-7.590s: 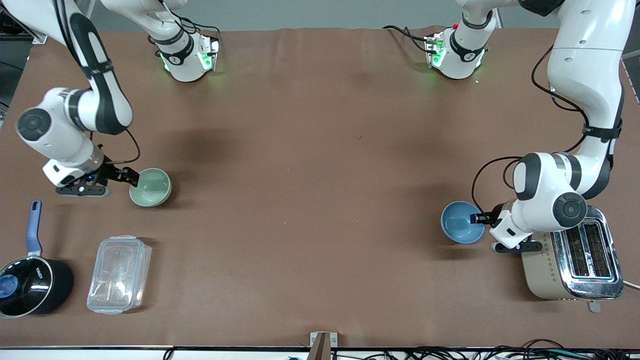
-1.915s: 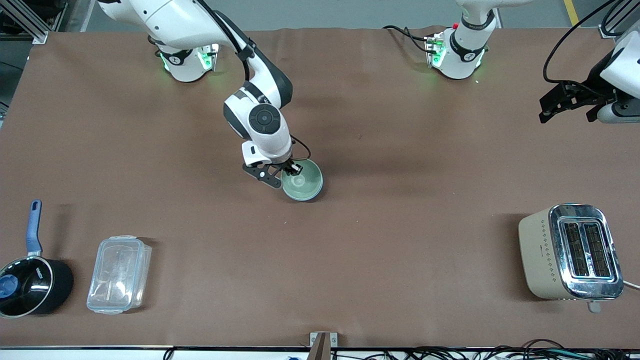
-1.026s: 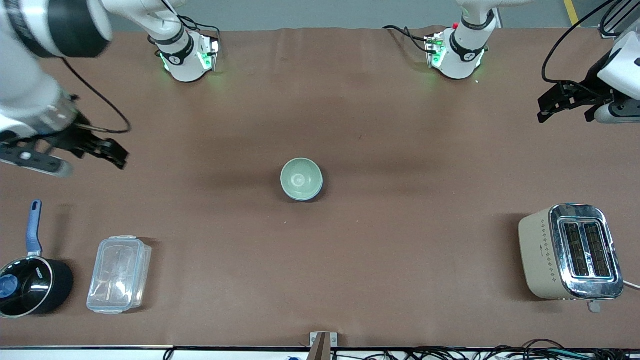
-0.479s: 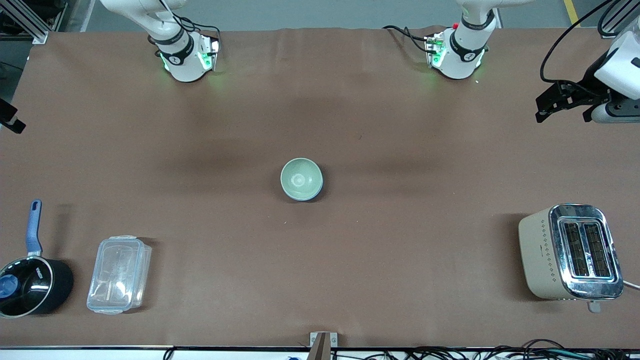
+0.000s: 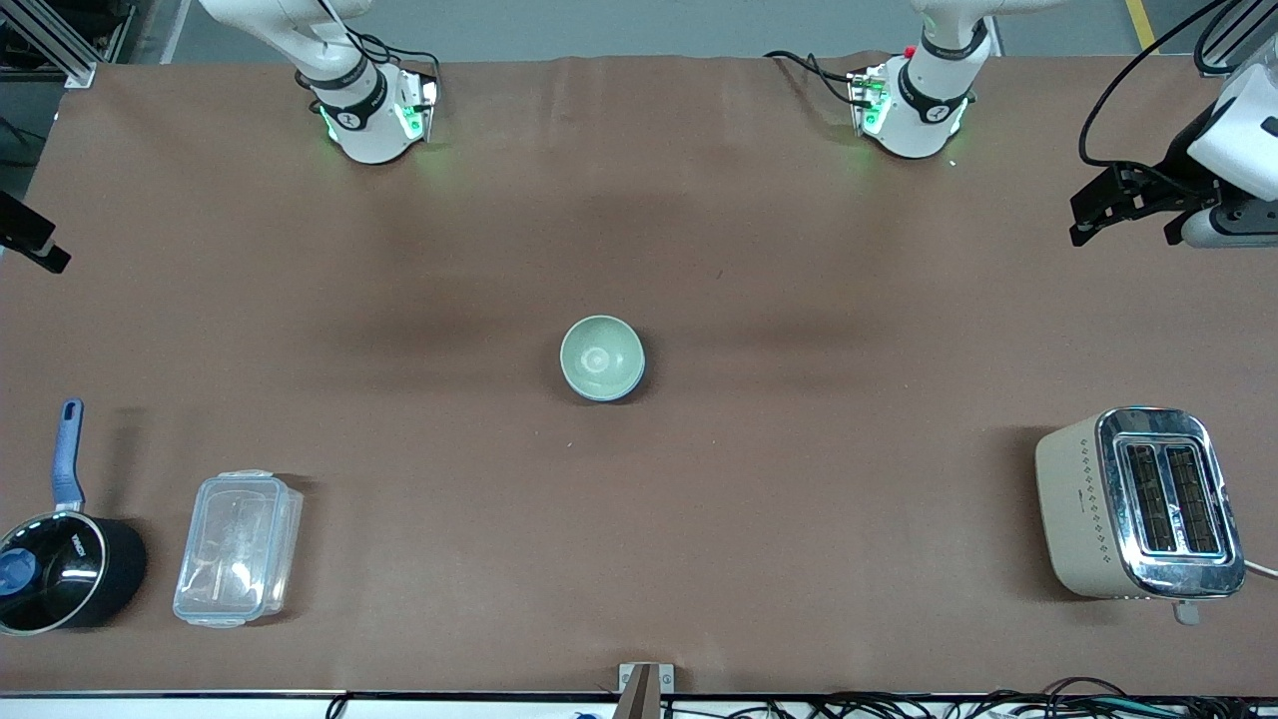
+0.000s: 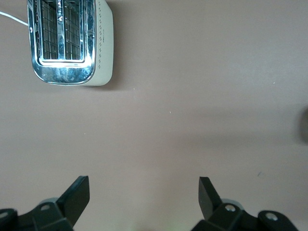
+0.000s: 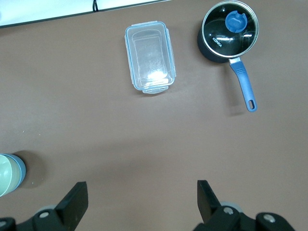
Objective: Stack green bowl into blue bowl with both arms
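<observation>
The green bowl sits nested inside the blue bowl at the middle of the table; only a thin blue edge shows round it. Both show at the edge of the right wrist view, green bowl in blue bowl. My left gripper is open and empty, up over the table's edge at the left arm's end; its jaws stand wide apart over bare cloth. My right gripper is open and empty, at the table's edge at the right arm's end, its jaws wide apart.
A toaster stands near the front camera at the left arm's end, also in the left wrist view. A black saucepan with a blue handle and a clear plastic box lie at the right arm's end, also in the right wrist view: saucepan, box.
My right gripper let go of the green bowl in the blue bowl and drew back to the table's edge at its own end. The left gripper has moved up and opened wider.
</observation>
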Available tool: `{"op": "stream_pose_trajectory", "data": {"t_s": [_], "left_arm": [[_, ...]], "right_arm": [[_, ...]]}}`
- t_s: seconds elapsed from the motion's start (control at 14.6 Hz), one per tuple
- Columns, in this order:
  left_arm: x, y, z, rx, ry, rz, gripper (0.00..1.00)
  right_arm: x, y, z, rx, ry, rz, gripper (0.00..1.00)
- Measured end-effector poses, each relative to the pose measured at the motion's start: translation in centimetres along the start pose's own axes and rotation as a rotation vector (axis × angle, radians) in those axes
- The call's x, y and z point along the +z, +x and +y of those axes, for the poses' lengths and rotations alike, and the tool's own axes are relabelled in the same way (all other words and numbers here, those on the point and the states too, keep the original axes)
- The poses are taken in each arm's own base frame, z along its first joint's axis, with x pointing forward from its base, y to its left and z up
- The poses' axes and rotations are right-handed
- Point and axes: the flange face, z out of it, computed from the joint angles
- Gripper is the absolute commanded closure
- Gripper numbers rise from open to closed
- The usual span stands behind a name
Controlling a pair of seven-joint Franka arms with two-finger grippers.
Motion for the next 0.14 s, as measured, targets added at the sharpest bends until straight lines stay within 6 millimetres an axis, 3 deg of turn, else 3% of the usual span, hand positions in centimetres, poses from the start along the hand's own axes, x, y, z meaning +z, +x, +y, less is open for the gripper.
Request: {"op": "stream_pose_trajectory", "data": {"t_s": [0.14], "left_arm": [[0.01, 0.0, 0.0, 0.0, 0.0, 0.0, 0.0]], "right_arm": [[-0.04, -0.01, -0.14, -0.003, 0.0, 0.001, 0.0]]}}
